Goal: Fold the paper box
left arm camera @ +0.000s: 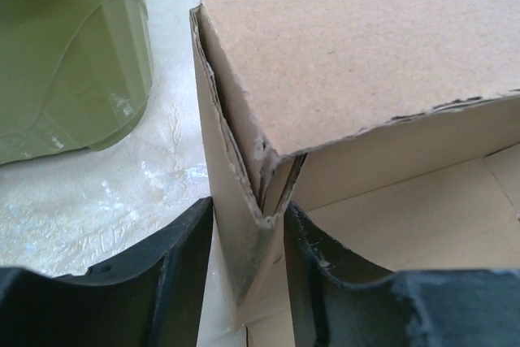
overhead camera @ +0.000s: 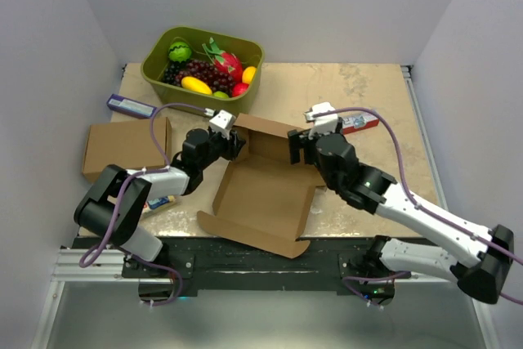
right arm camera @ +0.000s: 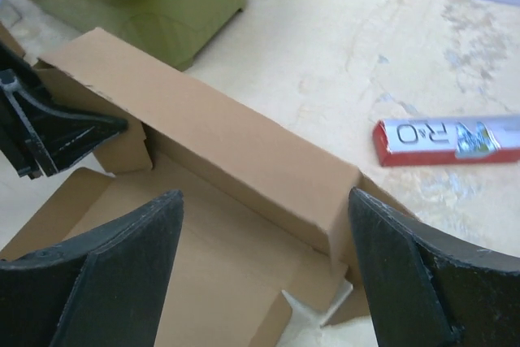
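The paper box [overhead camera: 261, 194] lies open at the table's middle, its back wall folded up and its front flap flat toward me. My left gripper [overhead camera: 234, 144] is at the back left corner. In the left wrist view both fingers [left arm camera: 175, 278] stand part open around the doubled corner wall of the paper box [left arm camera: 366, 62], so my left gripper [left arm camera: 248, 274] is not yet shut on it. My right gripper [overhead camera: 297, 149] is at the back right corner. It stands open [right arm camera: 264, 274], with wide fingers [right arm camera: 122, 282] either side of the back wall's right end on the box [right arm camera: 244, 152], touching nothing.
A green tub [overhead camera: 200, 63] of fruit stands just behind the box. A second brown cardboard box [overhead camera: 127, 146] lies at the left with a blue packet [overhead camera: 131, 105] behind it. A red and silver bar [right arm camera: 447, 140] lies to the right of the box.
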Motion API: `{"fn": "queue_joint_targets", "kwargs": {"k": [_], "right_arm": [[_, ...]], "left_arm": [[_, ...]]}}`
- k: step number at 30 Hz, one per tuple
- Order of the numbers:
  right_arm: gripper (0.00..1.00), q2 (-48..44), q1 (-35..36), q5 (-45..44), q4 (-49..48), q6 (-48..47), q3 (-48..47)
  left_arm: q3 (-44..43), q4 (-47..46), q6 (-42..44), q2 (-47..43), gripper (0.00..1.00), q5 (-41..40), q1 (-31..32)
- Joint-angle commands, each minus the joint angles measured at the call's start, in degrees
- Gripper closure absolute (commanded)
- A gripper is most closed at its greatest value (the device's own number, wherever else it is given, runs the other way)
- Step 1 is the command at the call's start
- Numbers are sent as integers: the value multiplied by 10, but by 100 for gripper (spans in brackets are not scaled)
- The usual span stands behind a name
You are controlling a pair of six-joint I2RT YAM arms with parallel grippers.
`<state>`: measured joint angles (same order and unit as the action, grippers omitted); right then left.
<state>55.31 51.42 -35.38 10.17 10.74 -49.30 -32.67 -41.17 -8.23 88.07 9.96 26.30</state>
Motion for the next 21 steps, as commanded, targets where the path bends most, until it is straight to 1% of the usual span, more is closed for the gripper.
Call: {"fn": "queue_joint_targets", "kwargs": {"k": [1,2,3,9,14,21], "right_arm": [[16,87,-1,38,-4,-100,-80],[17,102,-1,37,-2,-126,-91],[18,132,-1,33,-4,-135,-107],[18,195,-1,75,-7,-175,-150],[20,214,-2,97,-5,-188,-157],[24,225,3,72,-2,-204,-146]], "left_arm": [[5,-72,9,12,60,30,-7],[4,-74,8,17,64,32,-8],[4,-77,8,19,66,34,-8],[3,-78,7,24,70,38,-9],[3,-81,4,22,72,43,-9],[3,-78,-2,20,73,41,-9]]}}
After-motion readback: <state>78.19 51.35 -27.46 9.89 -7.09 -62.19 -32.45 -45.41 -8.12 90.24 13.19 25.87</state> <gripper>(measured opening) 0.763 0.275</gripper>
